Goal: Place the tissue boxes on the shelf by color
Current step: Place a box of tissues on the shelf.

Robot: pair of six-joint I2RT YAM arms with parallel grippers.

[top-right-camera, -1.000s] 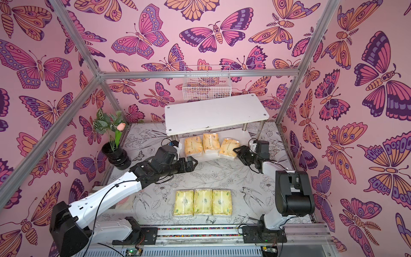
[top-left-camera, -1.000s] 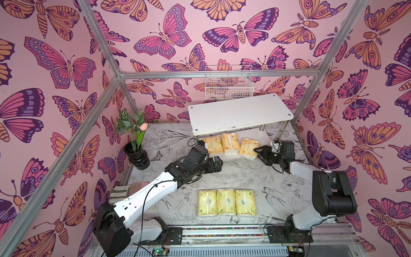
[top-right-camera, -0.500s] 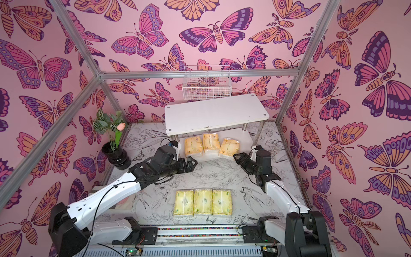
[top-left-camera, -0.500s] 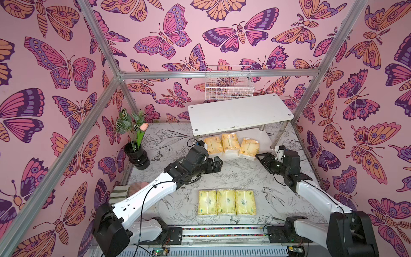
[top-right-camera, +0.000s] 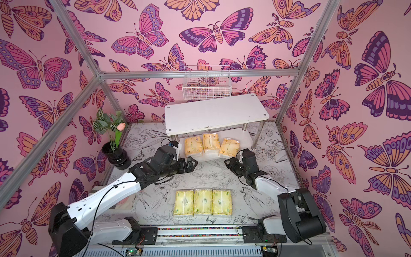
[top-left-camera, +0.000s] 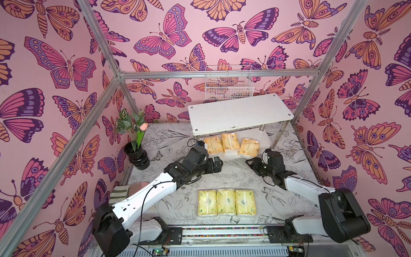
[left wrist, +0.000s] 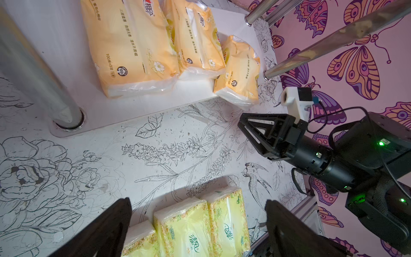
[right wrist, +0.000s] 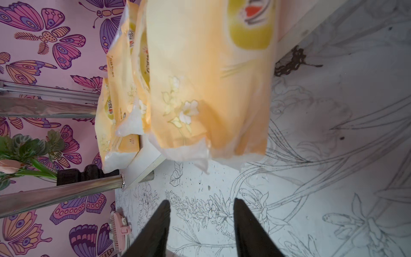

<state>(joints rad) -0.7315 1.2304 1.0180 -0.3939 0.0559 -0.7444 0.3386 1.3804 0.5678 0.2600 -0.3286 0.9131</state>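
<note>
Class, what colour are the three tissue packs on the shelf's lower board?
Orange-yellow tissue packs, best in left wrist view.

Enclosure: pink wall panels printed with purple and orange butterflies (top-left-camera: 66, 66) on the left, back and right. Bare aluminium extrusion frame (top-left-camera: 200, 74) runs up the corners and across the back. Floor is a white mat with black line-drawn flowers and birds (top-left-camera: 178, 207). White wire basket (top-left-camera: 229, 89) sits at the back rail. Glossy black vase with green leaves and a pink tulip (top-left-camera: 136, 156) stands rear left. Light is even, shadows soft.
</note>
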